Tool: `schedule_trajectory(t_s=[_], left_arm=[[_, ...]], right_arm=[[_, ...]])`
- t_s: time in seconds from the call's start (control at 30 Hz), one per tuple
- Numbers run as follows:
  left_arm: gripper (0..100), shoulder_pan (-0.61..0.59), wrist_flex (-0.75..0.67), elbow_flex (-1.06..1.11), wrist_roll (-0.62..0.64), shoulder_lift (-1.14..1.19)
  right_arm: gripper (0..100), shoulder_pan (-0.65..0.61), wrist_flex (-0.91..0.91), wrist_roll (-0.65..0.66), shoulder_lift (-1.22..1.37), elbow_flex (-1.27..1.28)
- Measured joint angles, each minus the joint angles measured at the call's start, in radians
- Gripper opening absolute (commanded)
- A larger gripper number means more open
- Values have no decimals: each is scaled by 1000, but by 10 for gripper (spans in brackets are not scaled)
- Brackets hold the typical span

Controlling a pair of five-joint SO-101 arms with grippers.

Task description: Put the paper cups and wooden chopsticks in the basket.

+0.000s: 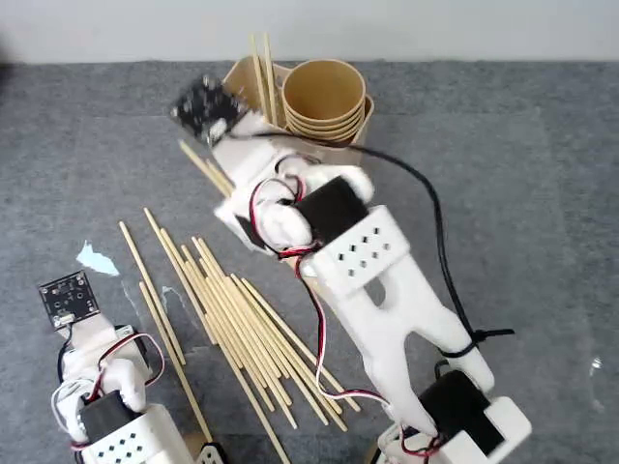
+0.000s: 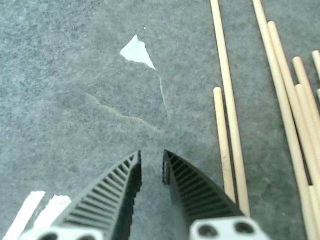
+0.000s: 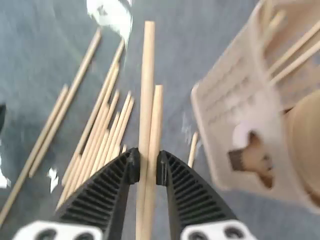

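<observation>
Stacked paper cups are standing inside the basket; loose wooden chopsticks are lying fanned beside the basket.

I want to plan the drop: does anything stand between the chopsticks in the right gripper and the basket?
Nothing visible blocks it. The right gripper holds two chopsticks beside the basket; between them only one loose chopstick lies flat on the mat.

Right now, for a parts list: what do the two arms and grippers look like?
Left arm and right arm: white shells, black motors, red, white and black wires; a thick black cable follows the right. Left gripper and right gripper: dark, ribbed, tapering fingers.
</observation>
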Motion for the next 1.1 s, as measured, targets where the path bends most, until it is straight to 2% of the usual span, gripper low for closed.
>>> schedule_trajectory(t_s=[0.13, 0.27, 0.57, 0.87, 1.1], left_arm=[[78, 0, 0, 0, 0, 0], [78, 0, 0, 0, 0, 0], [78, 0, 0, 0, 0, 0], [78, 0, 0, 0, 0, 0], [78, 0, 0, 0, 0, 0]], right_arm=[[9, 0, -112, 0, 0, -95], [9, 11, -301, 0, 0, -104], [9, 130, -750, 0, 26, -104], [9, 146, -824, 0, 83, -104], [9, 150, -970, 0, 123, -104]])
